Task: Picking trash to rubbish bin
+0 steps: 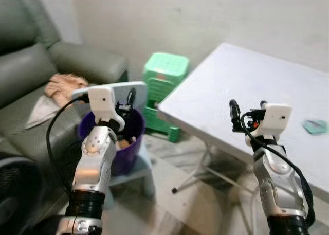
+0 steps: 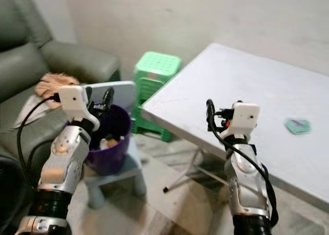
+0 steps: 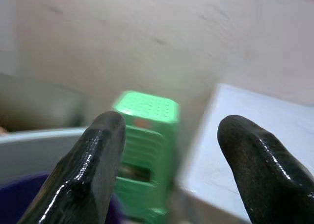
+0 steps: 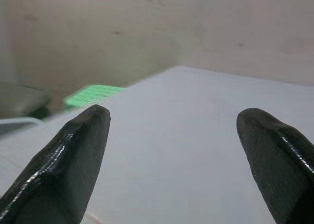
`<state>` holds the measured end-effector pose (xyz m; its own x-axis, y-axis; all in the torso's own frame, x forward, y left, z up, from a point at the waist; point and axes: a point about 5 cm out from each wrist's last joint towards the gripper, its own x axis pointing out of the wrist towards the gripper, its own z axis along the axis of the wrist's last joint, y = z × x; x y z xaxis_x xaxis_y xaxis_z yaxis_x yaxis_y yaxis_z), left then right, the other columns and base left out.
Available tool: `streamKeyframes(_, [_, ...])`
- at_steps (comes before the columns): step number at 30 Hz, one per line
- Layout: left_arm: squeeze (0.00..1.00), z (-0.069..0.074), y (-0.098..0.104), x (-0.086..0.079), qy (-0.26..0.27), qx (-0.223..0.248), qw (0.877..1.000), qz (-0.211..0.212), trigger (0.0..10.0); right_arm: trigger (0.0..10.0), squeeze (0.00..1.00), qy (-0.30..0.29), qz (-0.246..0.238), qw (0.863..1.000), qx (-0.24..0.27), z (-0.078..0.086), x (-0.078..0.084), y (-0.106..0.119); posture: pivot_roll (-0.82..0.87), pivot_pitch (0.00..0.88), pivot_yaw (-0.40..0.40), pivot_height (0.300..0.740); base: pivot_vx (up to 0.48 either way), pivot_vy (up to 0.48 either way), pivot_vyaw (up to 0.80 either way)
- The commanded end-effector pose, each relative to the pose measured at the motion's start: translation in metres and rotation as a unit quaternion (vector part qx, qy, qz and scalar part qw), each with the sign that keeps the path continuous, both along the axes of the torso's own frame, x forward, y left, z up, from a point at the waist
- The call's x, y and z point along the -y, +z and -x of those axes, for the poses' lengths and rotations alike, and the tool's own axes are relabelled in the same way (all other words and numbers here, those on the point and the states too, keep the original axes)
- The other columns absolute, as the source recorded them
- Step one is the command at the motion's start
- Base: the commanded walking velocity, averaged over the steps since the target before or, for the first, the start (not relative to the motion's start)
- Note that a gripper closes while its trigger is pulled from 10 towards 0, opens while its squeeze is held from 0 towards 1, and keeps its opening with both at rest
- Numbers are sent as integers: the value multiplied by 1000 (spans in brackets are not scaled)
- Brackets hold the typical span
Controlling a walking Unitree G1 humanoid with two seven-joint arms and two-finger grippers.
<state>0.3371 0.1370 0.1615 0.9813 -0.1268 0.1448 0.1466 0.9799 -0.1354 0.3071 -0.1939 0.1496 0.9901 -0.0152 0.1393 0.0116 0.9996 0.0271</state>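
Purple rubbish bin [image 2: 117, 142] on a small stool, some trash inside, teal trash piece [image 2: 298, 125] — flat on the table, well apart

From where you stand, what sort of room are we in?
Probably a home living room: a grey-green sofa along the wall, a white folding table, and a purple bin on a small stool beside a green plastic stool.

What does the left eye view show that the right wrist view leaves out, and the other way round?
Left eye view alone: the purple bin with trash inside, the grey sofa with a pink cloth, the teal scrap on the table, and the left gripper above the bin.

Right wrist view alone: a close look between the right gripper's fingers, spread with nothing between them.

Both: the white table and green stool.
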Motion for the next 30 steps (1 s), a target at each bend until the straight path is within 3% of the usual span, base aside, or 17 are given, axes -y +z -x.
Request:
streamKeyframes(1, [0,-1,2,9,-12,-2,1000,2,10000,10000,0,-6,2,1000,3,1,4,4,-23,17,-45,740,0,0,-700])
streamKeyframes(14, [0,6,-4,26,-54,-19,998,-21,10000,10000,0,-6,2,1000,-7,5,3,-1,-25,11,-36,740,0,0,-699])
streamKeyframes(16, [0,18,-13,35,-96,-22,994,-45,10000,10000,0,-2,5,1000,-14,10,2,-5,-29,13,-35,740,0,0,-694])
streamKeyframes(20, [0,28,-21,41,-121,-26,991,-56,10000,10000,0,-2,7,1000,-21,16,5,-9,-32,17,-36,740,0,0,-698])
streamKeyframes(28, [0,36,-24,49,-145,-38,987,-56,10000,10000,0,-3,9,999,-34,23,7,-13,-42,38,-37,740,0,0,-688])
streamKeyframes(30, [0,39,-20,50,-153,-17,986,-65,10000,10000,0,-4,9,999,-36,25,7,-14,-43,45,-37,740,0,0,-669])
